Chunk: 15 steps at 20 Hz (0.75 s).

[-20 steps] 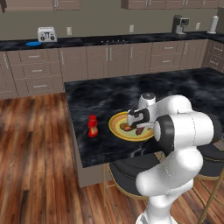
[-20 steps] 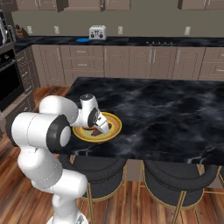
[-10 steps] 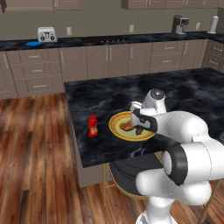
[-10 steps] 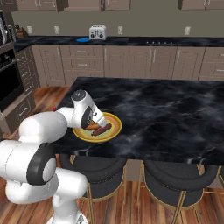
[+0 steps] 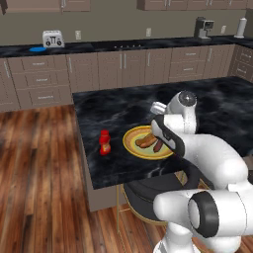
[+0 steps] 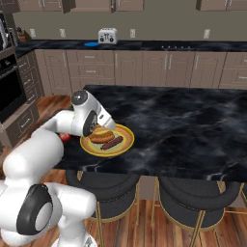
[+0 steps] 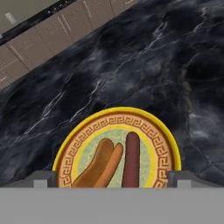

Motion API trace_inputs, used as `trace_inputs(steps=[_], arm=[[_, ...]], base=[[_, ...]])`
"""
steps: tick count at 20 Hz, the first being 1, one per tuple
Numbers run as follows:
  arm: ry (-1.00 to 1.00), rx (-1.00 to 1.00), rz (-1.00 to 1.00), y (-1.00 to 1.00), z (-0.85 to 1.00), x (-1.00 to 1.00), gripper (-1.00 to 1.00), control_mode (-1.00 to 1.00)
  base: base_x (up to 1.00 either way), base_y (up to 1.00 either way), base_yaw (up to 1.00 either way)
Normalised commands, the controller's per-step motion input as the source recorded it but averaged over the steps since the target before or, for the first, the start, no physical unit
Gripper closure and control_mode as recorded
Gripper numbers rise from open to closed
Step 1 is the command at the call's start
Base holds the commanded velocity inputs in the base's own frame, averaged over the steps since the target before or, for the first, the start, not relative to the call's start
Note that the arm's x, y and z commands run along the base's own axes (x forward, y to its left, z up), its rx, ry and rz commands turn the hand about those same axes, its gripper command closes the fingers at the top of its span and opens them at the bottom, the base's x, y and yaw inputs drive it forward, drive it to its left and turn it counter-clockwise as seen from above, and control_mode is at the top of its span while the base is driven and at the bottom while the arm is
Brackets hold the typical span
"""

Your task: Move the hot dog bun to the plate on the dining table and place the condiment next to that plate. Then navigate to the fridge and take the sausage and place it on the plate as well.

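Note:
A yellow-rimmed plate (image 5: 129,148) (image 6: 128,137) (image 7: 162,135) sits near the front edge of the dark marble dining table (image 5: 113,108) (image 6: 183,125). On it the tan hot dog bun (image 5: 144,142) (image 6: 101,136) (image 7: 103,164) and the dark brown sausage (image 5: 158,146) (image 6: 112,143) (image 7: 131,159) lie side by side. The red condiment bottle (image 5: 104,143) stands upright just left of the plate. My gripper (image 7: 111,181) hovers above the plate's near edge, open, with its fingertips (image 7: 43,178) wide apart and nothing between them.
Dark round stools (image 6: 188,193) (image 5: 143,197) are tucked under the table's near edge. Behind the table runs a counter with a toaster (image 5: 52,38) and a coffee machine (image 5: 202,27). An oven (image 6: 9,91) stands at the left. Wooden floor (image 5: 39,163) lies left of the table.
The arm has swung to a new pose and the hand has lifted back from the plate. The sausage and bun stay on the plate. The jaws stand slightly wider.

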Motion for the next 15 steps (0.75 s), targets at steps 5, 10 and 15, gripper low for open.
trace_inputs(steps=[5,10,15], arm=[[-0.09,0.00,0.00,0.00,0.53,-0.32,-1.00,-1.00],[-0.11,0.00,0.00,0.00,0.55,-0.40,-1.00,-1.00],[-0.14,0.00,0.00,0.00,0.48,-0.50,-1.00,-1.00]], base=[[0.00,0.00,0.00],[0.00,0.00,0.00],[0.00,0.00,0.00]])
